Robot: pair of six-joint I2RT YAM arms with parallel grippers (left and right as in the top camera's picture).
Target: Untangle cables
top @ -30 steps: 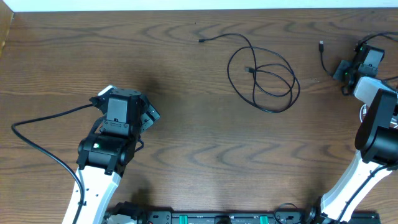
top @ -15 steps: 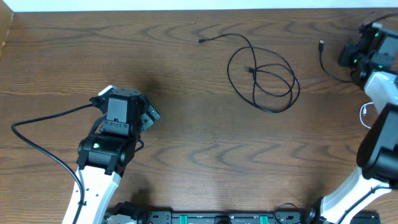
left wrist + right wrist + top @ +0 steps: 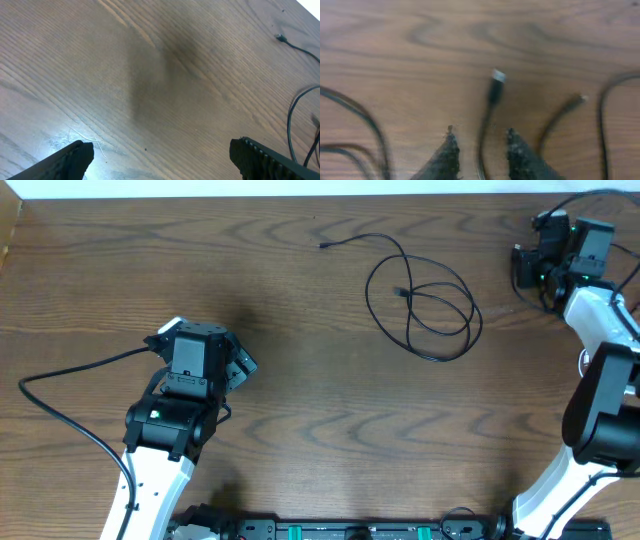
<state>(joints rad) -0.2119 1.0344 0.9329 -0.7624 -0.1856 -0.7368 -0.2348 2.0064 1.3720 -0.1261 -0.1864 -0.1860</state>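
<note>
A black cable (image 3: 420, 305) lies in loose overlapping loops at the table's centre-back, one plug end (image 3: 324, 245) pointing left. A second black cable (image 3: 492, 95) runs between the fingers of my right gripper (image 3: 485, 150), its plug lying just ahead on the wood. The right gripper (image 3: 522, 268) is at the far right back and open, with a gap on each side of the cable. A bit of the white cable (image 3: 585, 360) shows beside the right arm. My left gripper (image 3: 165, 165) is open and empty over bare wood at the left (image 3: 240, 365).
A thick black arm wire (image 3: 70, 380) trails left from the left arm. In the right wrist view more cable strands lie at the left (image 3: 370, 120) and right (image 3: 602, 115), with a loose end (image 3: 580, 98). The table's back edge (image 3: 320, 197) is near the cables.
My right gripper has moved toward the back and left, and is now close to the black cable's plug end. The left arm and the coiled cable have not moved.
</note>
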